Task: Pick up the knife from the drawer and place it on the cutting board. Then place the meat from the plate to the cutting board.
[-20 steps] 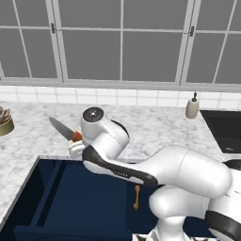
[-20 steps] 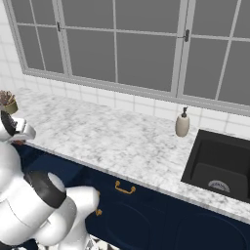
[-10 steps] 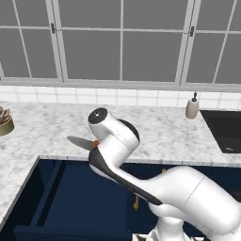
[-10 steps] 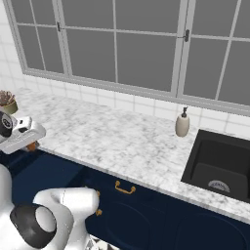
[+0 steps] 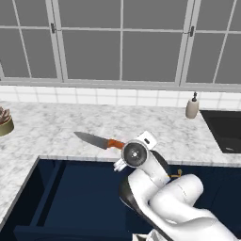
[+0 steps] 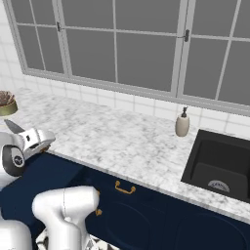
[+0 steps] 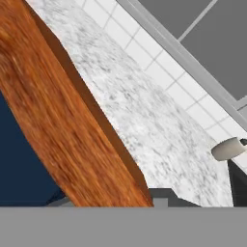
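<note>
My gripper (image 5: 119, 146) is shut on the orange handle of the knife (image 5: 95, 140). The knife hangs level, with its silver-grey blade pointing left over the counter's front edge, just above the back of the open navy drawer (image 5: 70, 197). From the right base view, the blade tip (image 6: 11, 126) sticks out past the white hand, with the drawer (image 6: 46, 171) below it. The hand view has the orange handle (image 7: 58, 120) running large and slantwise across its left side. The cutting board, the plate and the meat are out of view.
A beige soap dispenser (image 5: 191, 106) (image 6: 182, 123) stands on the marble counter (image 5: 141, 122) beside the black sink (image 6: 219, 166). A potted plant (image 5: 4, 121) sits at the far left. Navy cabinet fronts with a brass handle (image 6: 125, 187) lie below the counter.
The hand has swung to the right along the counter's front edge, carrying the knife with it. The blade still points left, and the grip on the handle is unchanged.
</note>
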### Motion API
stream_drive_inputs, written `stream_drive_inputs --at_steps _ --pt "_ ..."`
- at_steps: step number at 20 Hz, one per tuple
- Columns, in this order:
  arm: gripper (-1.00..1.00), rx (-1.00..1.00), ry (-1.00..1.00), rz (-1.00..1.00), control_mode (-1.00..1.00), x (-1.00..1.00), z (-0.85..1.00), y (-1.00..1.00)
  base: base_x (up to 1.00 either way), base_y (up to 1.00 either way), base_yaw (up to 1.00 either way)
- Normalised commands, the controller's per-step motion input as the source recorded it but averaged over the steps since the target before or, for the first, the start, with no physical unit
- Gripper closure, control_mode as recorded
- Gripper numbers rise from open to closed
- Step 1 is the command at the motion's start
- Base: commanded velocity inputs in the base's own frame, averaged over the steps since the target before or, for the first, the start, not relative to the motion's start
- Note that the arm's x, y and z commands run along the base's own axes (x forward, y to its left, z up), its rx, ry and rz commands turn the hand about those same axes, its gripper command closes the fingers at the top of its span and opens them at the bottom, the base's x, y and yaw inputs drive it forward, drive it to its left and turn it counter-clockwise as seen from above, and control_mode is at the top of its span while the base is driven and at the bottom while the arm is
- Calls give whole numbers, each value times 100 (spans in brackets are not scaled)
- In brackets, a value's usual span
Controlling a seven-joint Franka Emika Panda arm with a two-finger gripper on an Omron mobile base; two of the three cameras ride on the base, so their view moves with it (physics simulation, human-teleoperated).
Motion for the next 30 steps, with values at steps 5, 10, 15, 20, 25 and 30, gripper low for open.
stream_drive_inputs --at_steps 5,10,15,20,25,30 --pt "100 15 5 4 -100 -1 23 -77 0 0 0" --pt "100 9 11 0 -100 -3 40 -73 0 0 0" --pt "100 2 9 0 -100 -23 5 -48 0 0 0" --pt "100 0 0 0 100 0 0 0 -49 -20 0" --pt "100 0 0 0 100 0 0 0 -83 -15 0" --pt "100 0 0 0 100 0 0 0 -97 -12 0"
